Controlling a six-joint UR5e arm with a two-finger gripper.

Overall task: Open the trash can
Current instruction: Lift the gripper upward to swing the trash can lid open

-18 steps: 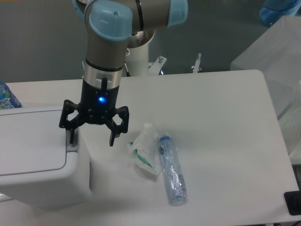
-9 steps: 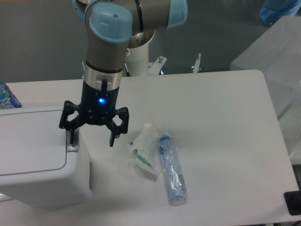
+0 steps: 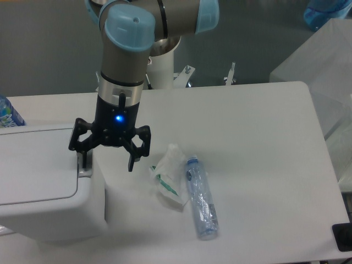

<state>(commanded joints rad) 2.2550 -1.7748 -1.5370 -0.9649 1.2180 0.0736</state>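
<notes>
Nothing has moved since the earlier frames: my arm, my tool and every item hold the same positions. My tool [image 3: 108,160] hangs down at a slant with its fingers spread wide and nothing between them; a blue light is lit on its body. One finger [image 3: 83,158] stands at the middle of the bin's right edge, its tip down on or just above the small grey tab [image 3: 84,171] beside the lid panel [image 3: 34,170]; whether it touches I cannot tell. The other finger [image 3: 132,159] hangs clear of the bin, above the surface [image 3: 258,154]. The bin sits at the left edge of view on the surface, white, boxy, with rounded corners, and its lid lies flat and closed. Right of the bin, near my free finger but apart from it, lies a crumpled clear wrapper [image 3: 169,177] with green print. Just beside the wrapper, touching or almost touching its right edge, a clear bottle [image 3: 201,204] with a blue cap lies on its side, cap pointing away from the camera. Behind the bin at the far left, part of a second bottle [image 3: 7,114] with a blue label shows, cut off by the frame edge.
</notes>
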